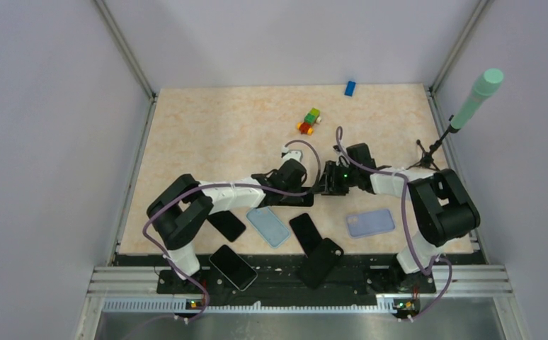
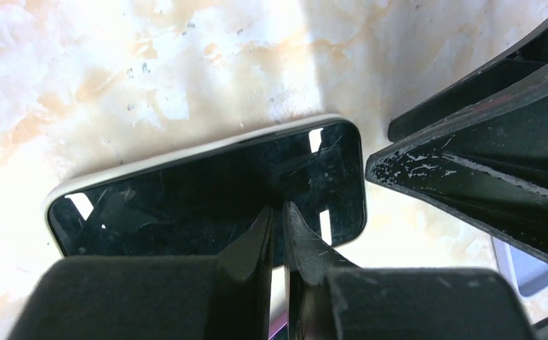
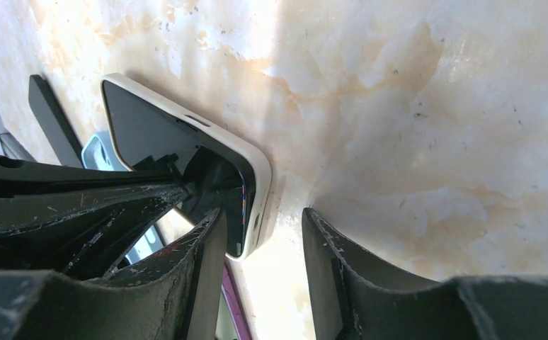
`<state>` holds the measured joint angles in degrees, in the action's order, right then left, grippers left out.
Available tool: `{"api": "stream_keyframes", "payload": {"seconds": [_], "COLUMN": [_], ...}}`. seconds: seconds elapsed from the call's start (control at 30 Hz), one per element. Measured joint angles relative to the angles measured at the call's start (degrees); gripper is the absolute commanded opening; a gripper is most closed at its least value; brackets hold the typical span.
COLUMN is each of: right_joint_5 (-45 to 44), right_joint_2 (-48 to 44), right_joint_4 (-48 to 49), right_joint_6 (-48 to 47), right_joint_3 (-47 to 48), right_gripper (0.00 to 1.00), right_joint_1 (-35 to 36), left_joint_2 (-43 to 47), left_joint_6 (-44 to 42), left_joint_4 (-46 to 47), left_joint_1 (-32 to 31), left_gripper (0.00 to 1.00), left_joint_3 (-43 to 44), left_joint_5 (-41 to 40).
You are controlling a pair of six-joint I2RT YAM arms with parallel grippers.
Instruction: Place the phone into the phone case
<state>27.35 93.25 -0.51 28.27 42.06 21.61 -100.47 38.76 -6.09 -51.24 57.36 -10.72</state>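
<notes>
Jaws of the left gripper (image 2: 277, 212) stand almost together in the left wrist view. Only a thin slit shows between them, with nothing in it, and their tips press on the dark glass of the phone (image 2: 207, 191). That phone lies flat, screen up, on the marbled table (image 2: 115, 71), with a pale rim along its far edge.

In the right wrist view the jaws of the right gripper (image 3: 264, 216) stand apart and grip nothing. The phone's near corner sits in the gap against one finger, while the other finger is over bare table. A cream phone case (image 3: 263, 177) wraps the phone's edge, with one slot showing on its long side. Whether the phone is seated all the way round cannot be told. The left gripper's closed tips bear on the screen.

From the top view, the two grippers meet at mid-table over that one cased phone. Nearer the arm bases lie six loose things:
- three black phones (image 1: 233, 267)
- one light blue case (image 1: 267, 225)
- one lavender case (image 1: 370, 222)
- one black case (image 1: 321, 262)

Toward the far edge sit one blue brick (image 1: 350, 88) and one cluster of coloured bricks (image 1: 309, 122). One green-headed microphone (image 1: 478, 93) leans on one tripod (image 1: 427, 151) at the right side.
</notes>
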Motion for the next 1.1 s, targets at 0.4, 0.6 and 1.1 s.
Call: {"api": "stream_keyframes", "payload": {"seconds": [0.4, 0.6, 1.1], "right_joint_5": [4.02, 3.26, -3.45], "right_joint_2": [5.25, 5.92, 7.10], "right_joint_4": [2.01, 0.20, -6.95], "right_joint_6": [-0.20, -0.24, -0.98], "right_joint_3": [2.64, 4.09, 8.48], "right_gripper": [0.25, 0.20, 0.00], "right_joint_1": [-0.52, 0.09, 3.02], "left_joint_2": [-2.64, -4.35, -8.26], "left_joint_6": [-1.46, -1.46, -1.18], "left_joint_4": [-0.66, -0.28, 5.01], "left_joint_1": [0.00, 0.00, 0.24], "left_gripper": [0.11, 0.11, 0.11], "left_joint_3": [3.45, 5.33, 7.08], "left_joint_5": [-0.72, -0.52, 0.90]}}
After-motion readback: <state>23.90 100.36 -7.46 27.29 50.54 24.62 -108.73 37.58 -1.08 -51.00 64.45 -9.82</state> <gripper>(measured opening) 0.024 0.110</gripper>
